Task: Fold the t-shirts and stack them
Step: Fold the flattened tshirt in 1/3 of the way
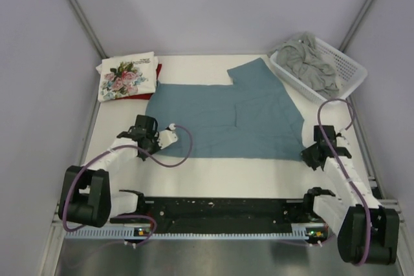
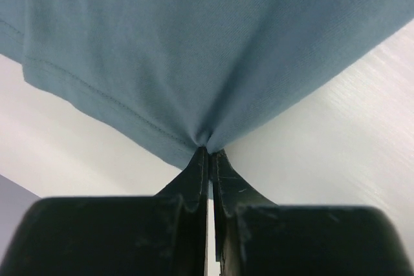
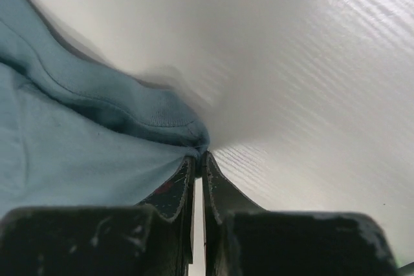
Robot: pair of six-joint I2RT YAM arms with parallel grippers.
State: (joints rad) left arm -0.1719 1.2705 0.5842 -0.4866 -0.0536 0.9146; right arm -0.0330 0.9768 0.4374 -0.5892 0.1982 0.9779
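Top external view: four shirts are on the white table [image 1: 226, 176]. One teal-blue shirt [image 1: 226, 117] lies spread flat across the middle, with a sleeve pointing toward the far edge. One white floral shirt [image 1: 126, 77] sits folded at the far left corner on top of one dark red shirt [image 1: 157, 71], of which only a strip shows along the right side. One grey shirt [image 1: 307, 63] is crumpled inside the single white basket [image 1: 352, 72] at the far right corner.

The left end effector [image 1: 146, 132] is at the left edge of the teal-blue shirt, toward the near side. In its wrist view its fingers are pressed together with the hemmed cloth bunched and pinched at their tips [image 2: 208, 153]. The right end effector [image 1: 312, 154] is at the near right corner of the same shirt. Its fingers are likewise closed tight on a rolled fold of the hem [image 3: 199, 156], just above the table.
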